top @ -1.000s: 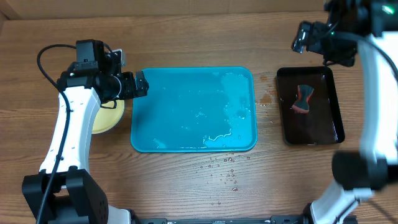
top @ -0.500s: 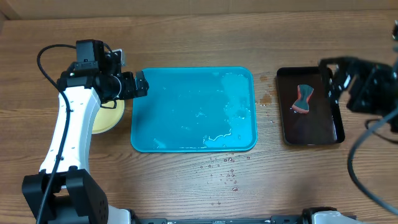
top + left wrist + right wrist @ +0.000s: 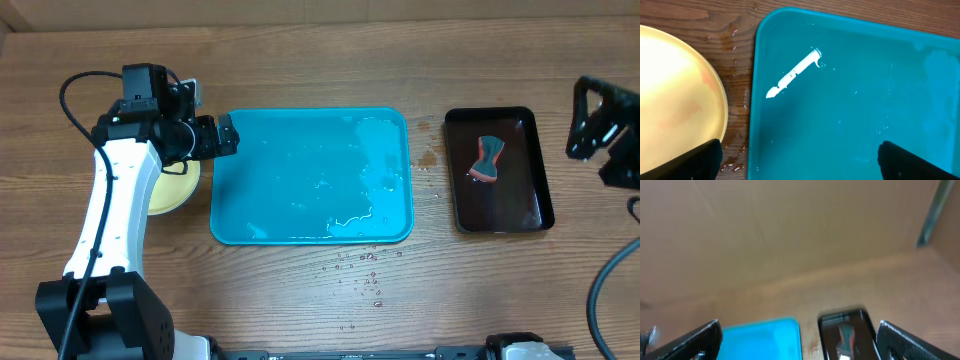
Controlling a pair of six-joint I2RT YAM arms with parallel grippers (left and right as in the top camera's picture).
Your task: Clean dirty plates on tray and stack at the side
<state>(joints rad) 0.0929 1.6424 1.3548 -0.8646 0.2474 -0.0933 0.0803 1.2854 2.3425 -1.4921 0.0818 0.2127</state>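
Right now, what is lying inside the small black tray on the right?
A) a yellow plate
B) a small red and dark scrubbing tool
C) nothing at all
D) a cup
B: the overhead view shows a small red and dark scrubbing tool lying in the black tray, and nothing else in it.

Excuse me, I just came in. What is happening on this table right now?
The turquoise tray holds no plates, only water. A pale yellow plate lies on the table beside its left edge, partly under the left arm; others beneath it cannot be seen. The left gripper hangs open over that edge, holding nothing. The right gripper, also open and empty, is far out to the right. A scrubber lies in the black tray.
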